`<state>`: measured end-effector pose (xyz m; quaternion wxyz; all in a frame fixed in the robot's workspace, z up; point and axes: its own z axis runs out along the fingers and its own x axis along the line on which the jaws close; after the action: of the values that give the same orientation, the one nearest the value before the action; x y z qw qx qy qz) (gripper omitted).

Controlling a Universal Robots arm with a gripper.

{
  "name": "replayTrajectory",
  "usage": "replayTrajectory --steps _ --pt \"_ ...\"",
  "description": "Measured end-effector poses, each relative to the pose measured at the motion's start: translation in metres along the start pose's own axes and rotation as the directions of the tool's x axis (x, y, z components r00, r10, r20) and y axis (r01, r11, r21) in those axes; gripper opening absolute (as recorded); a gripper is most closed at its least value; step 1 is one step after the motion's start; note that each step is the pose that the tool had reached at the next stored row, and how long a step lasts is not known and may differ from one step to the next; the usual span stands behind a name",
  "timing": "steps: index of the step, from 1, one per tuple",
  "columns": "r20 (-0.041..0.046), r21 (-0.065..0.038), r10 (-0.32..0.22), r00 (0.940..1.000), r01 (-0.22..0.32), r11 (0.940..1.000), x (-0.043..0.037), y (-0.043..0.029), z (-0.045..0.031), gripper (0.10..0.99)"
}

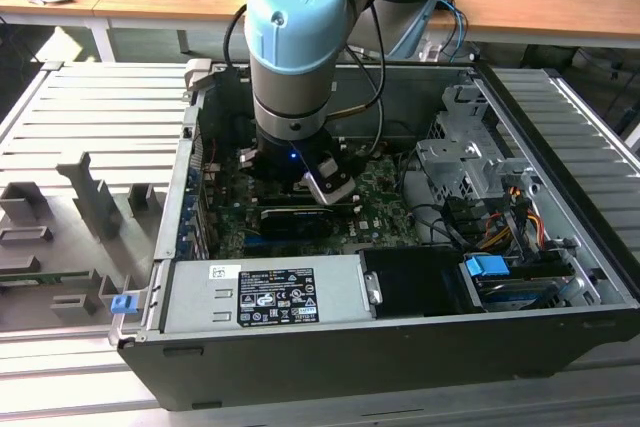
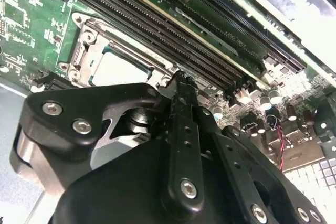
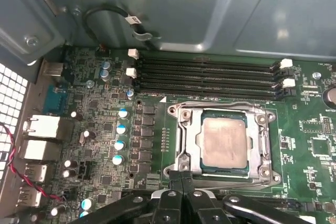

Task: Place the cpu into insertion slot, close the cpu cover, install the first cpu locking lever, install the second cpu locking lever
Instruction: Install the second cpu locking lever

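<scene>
In the middle of the green motherboard (image 3: pixel 310 145), the cpu (image 3: pixel 224 142) is seen seated in the insertion slot (image 3: pixel 181 153), with the cpu cover (image 3: pixel 223 109) closed over it. The gripper (image 3: pixel 181 179) is held at the socket's edge, fingers pressed together on nothing. The chip is judged light, stiff and fragile, best gripped by its edges.

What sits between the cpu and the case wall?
In the first wrist view, four long black slots lie between the cpu and the grey case wall.
</scene>
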<state>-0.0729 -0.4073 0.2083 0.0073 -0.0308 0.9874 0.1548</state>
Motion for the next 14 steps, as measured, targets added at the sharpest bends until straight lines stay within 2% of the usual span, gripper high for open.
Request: replayTrajectory --steps 4,9,11,14 --pt "0.0013 -0.007 0.000 1.0000 0.000 1.0000 0.0018 -0.0020 0.0040 0.106" --pt "0.0032 -0.034 0.000 1.0000 0.000 0.9994 0.0023 -0.0073 0.0028 0.106" --pt "0.0035 -0.039 0.000 1.0000 0.000 0.9993 0.0024 -0.0077 0.0029 0.106" --pt "0.0042 -0.052 0.000 1.0000 0.000 0.9987 0.0027 -0.0092 0.0071 0.106"
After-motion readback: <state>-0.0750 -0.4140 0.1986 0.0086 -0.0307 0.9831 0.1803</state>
